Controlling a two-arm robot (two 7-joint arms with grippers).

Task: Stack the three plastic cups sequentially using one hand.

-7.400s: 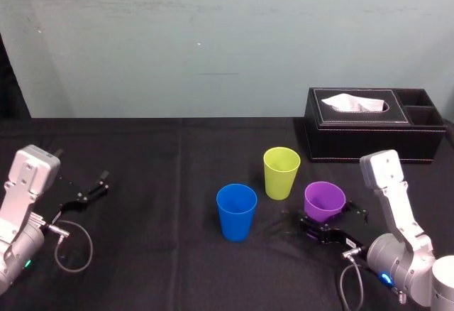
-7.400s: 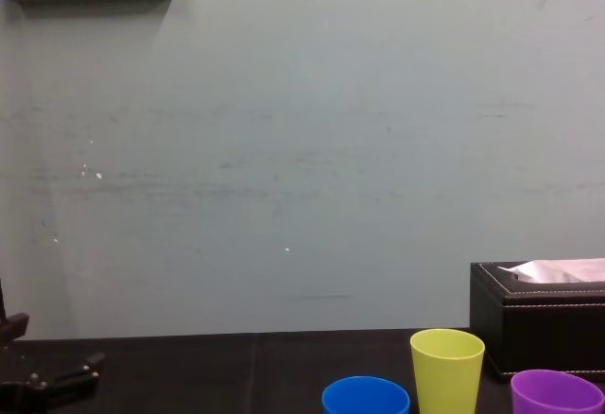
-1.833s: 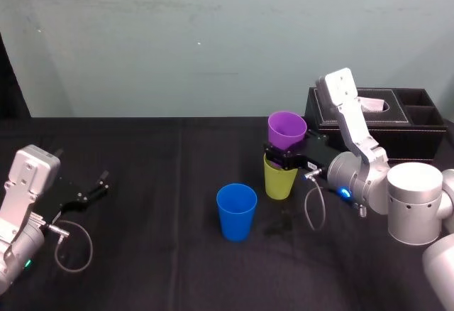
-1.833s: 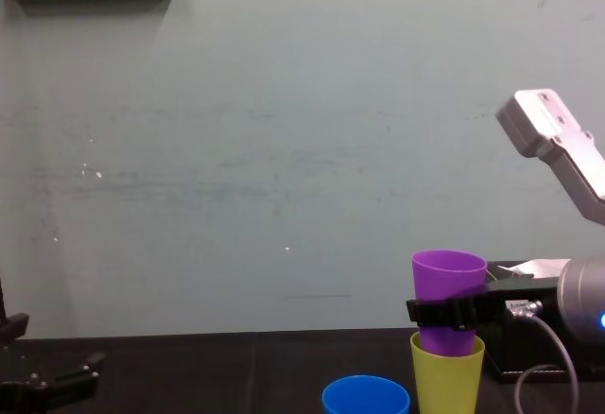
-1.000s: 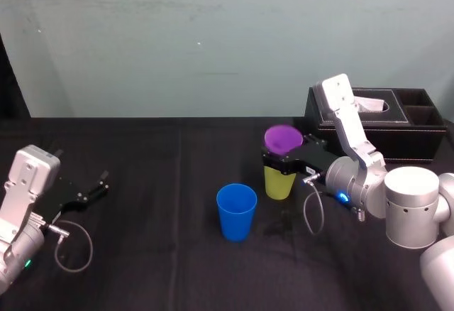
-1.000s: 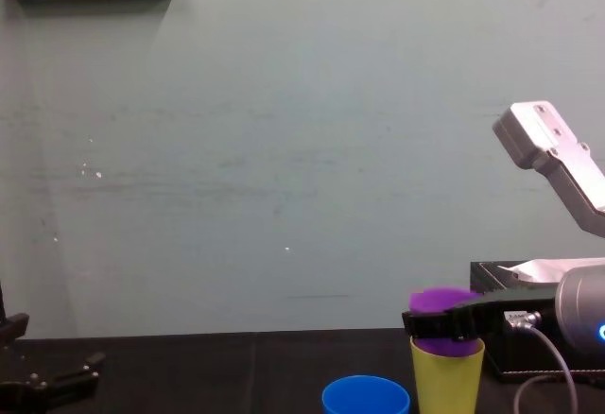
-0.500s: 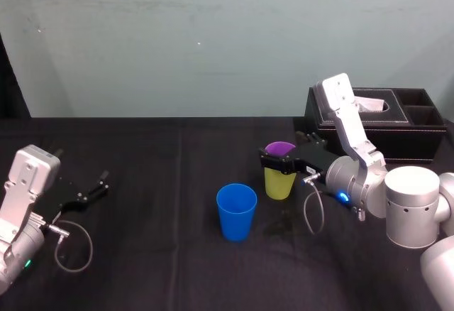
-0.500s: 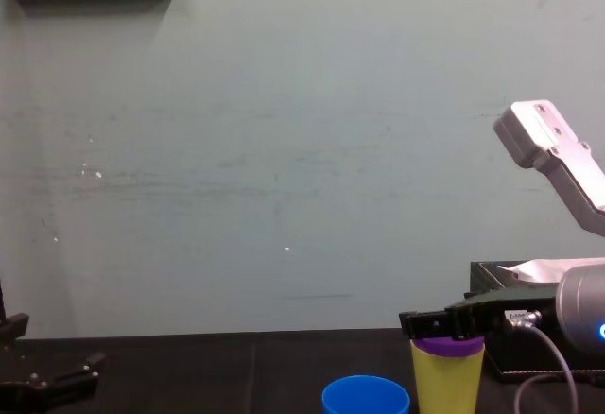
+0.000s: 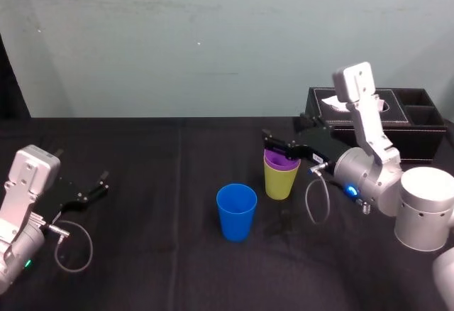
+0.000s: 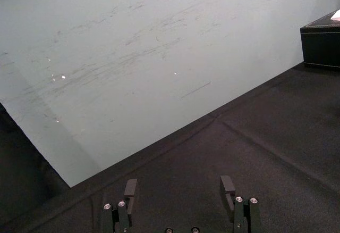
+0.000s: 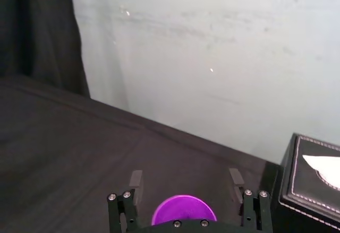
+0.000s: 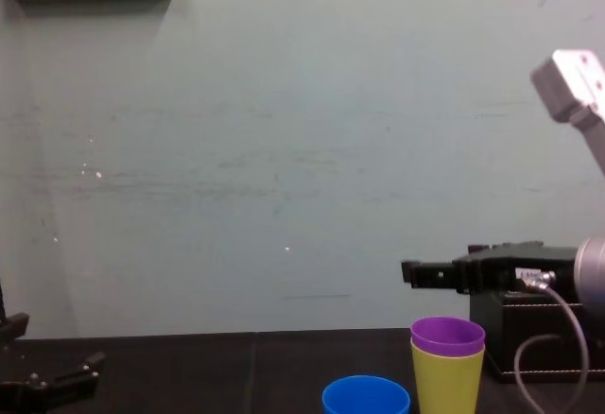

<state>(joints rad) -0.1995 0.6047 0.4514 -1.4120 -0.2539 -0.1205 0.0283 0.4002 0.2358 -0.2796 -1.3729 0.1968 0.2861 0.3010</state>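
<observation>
The purple cup (image 9: 279, 160) sits nested inside the yellow-green cup (image 9: 281, 180), which stands mid-table; only the purple rim (image 12: 447, 335) shows above the yellow-green wall (image 12: 446, 382). The blue cup (image 9: 236, 211) stands alone to their front left, its rim (image 12: 366, 396) low in the chest view. My right gripper (image 9: 284, 133) hovers open just above the stack, touching nothing. From its wrist, the purple cup (image 11: 184, 210) lies below the spread fingers (image 11: 136, 180). My left gripper (image 9: 89, 192) rests parked and open at the table's left (image 10: 179, 186).
A black tissue box (image 9: 369, 123) with white tissue stands at the back right, just behind the right arm and close to the stack (image 11: 313, 182). A pale wall rises behind the black-clothed table (image 9: 156, 268). Open cloth lies left of the blue cup.
The right gripper pushed the purple cup down into the yellow-green cup, opened and let go, then rose above the stack. The left arm has not moved.
</observation>
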